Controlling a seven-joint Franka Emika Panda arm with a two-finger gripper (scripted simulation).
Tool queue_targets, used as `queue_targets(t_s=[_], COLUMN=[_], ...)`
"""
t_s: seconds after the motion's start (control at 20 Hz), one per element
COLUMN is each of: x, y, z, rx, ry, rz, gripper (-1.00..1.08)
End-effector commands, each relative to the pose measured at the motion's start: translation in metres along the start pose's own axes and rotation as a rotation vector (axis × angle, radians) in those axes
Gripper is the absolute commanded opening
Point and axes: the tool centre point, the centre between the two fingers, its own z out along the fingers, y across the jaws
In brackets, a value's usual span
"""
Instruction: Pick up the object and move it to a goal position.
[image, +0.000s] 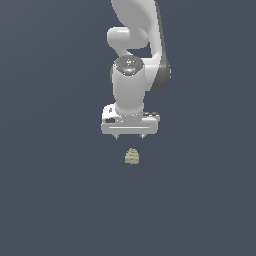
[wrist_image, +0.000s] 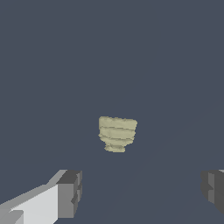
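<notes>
Object (image: 132, 156), tan and ridged with a domed top, sits alone on the dark surface (image: 55, 200) just beyond my jaws, which are spread wide and hold nothing, my fingertips (wrist_image: 70, 193) well apart from it on either side.

Sim render, not a real room: flat dark blue-grey ground (image: 50, 200) w/ no walls, furniture or texture. Smooth white robot arm (image: 131, 85), blocky shading, uniform lighting throughout.
</notes>
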Motion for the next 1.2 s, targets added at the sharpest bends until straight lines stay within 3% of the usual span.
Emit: queue_targets(t_s=[0.0,0.5,1.15], x=[0.0,-0.009,-0.008], y=[0.0,0.013,0.012], z=[0.0,0.004,0.008], rx=[0.0,-0.025,-0.026], ry=[0.0,-0.032,-0.034], rz=[0.0,-0.029,-0.099], gripper=[1.0,1.0,1.0])
